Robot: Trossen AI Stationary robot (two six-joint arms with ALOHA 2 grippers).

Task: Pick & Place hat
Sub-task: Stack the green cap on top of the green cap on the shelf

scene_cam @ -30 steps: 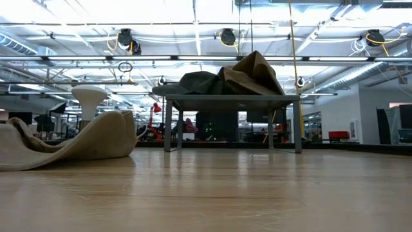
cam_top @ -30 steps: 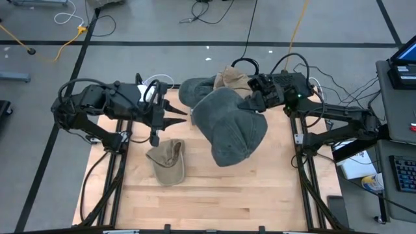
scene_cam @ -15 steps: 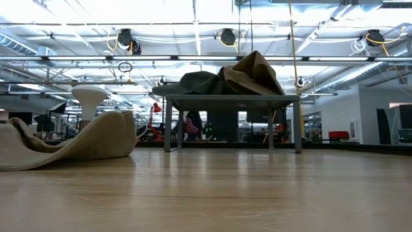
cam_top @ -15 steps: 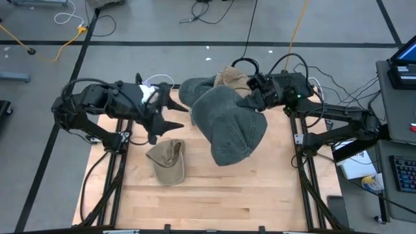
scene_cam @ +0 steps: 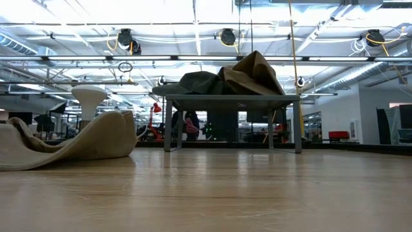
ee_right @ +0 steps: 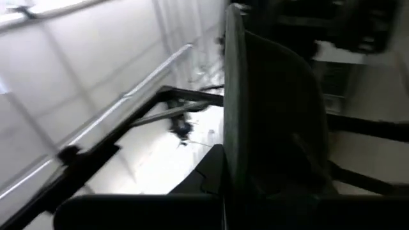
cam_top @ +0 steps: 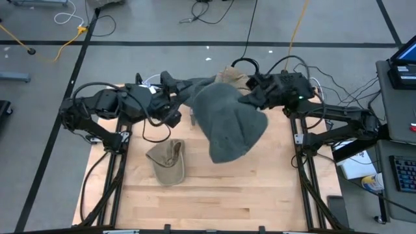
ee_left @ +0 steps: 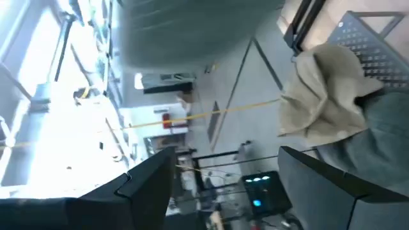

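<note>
Right end effector (cam_top: 250, 97) clamped on grey hat (cam_top: 231, 125), held above desk (cam_top: 214, 192) centre. Left end effector (cam_top: 174, 97) fingers apart, at hat's left edge. Tan hat (cam_top: 167, 160) lies near-left.

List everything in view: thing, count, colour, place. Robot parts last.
grey hat: one, dark grey, hanging over the table's middle from the right claw.
tan hat: one, beige, lying on the table, left of centre, in front of the left arm.
hat pile: at least one tan and one dark hat, on a small raised stand at the table's far edge.
table: one, light wood.
cables: several, yellow, white and black, on the floor beyond the table.
laptop: one, dark, on a side bench at far right.
left claw: one, black, open, raised toward the pile, holding nothing.
right claw: one, black, shut on the grey hat's edge.
</note>
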